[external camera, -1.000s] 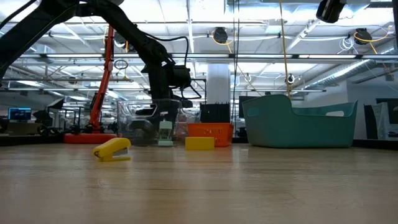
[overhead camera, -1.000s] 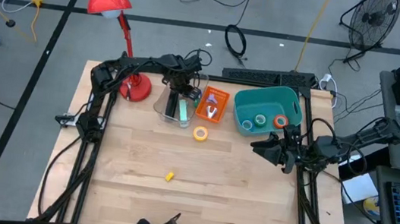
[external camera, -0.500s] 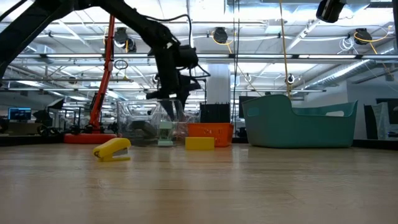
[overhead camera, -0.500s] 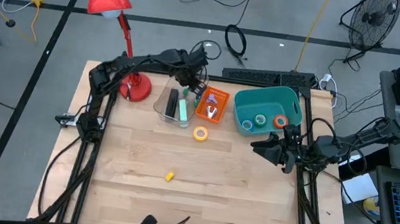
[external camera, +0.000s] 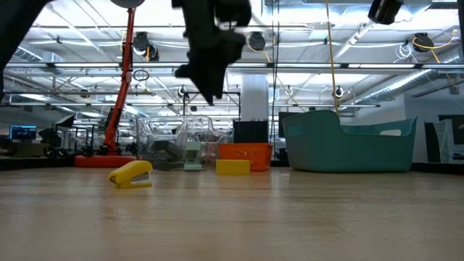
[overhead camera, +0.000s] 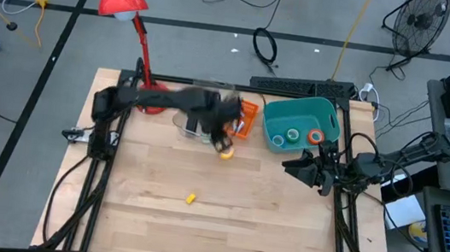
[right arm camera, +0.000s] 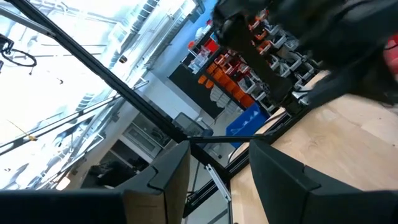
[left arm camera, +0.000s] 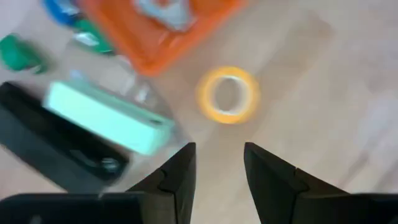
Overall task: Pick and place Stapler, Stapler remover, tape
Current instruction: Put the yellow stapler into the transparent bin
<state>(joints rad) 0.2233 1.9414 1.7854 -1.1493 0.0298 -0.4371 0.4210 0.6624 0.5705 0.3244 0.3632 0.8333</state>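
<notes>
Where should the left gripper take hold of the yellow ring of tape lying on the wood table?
Probably across one wall of the yellow tape ring, coming straight down from above. It lies flat on the wooden table with its pale open centre facing up, so one finger of the open left gripper could drop inside, the other outside.

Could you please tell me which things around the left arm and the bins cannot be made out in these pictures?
- Left gripper: smeared by motion in the high view, so its place over the yellow tape roll is vague.
- Orange tray: largely covered by the left arm in the high view; contents blurred in the left wrist view.
- Teal bin: its wall hides the contents in the low view.
</notes>
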